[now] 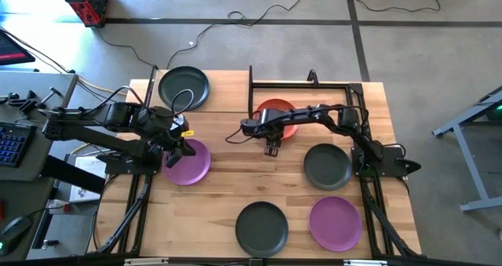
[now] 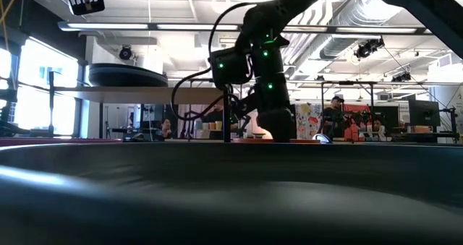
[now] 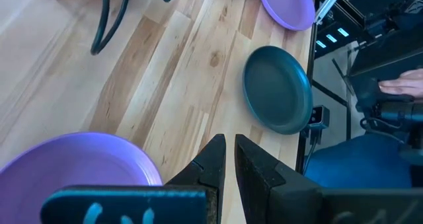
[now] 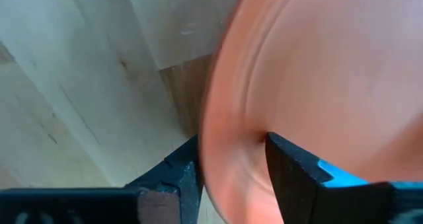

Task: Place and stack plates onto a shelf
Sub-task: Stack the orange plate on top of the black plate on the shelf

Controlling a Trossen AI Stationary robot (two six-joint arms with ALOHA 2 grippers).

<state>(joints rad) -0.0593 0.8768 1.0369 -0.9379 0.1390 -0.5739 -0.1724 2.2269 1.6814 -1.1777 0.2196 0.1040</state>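
High view: the right end effector [image 1: 271, 149] sits at the near edge of the orange plate [image 1: 281, 114], inside the shelf [image 1: 354, 93] frame. The left end effector [image 1: 186, 147] hangs over a purple plate [image 1: 188, 165]; other plates lie about the tabletop [image 1: 227, 184].

Low view: a dark rim fills the foreground; workshop behind.

Left wrist view: fingers pressed nearly together, empty.

Right wrist view: fingers straddle the orange rim, closing on it. The plate looks light, stiff and smooth-edged; the rim is the sensible hold.
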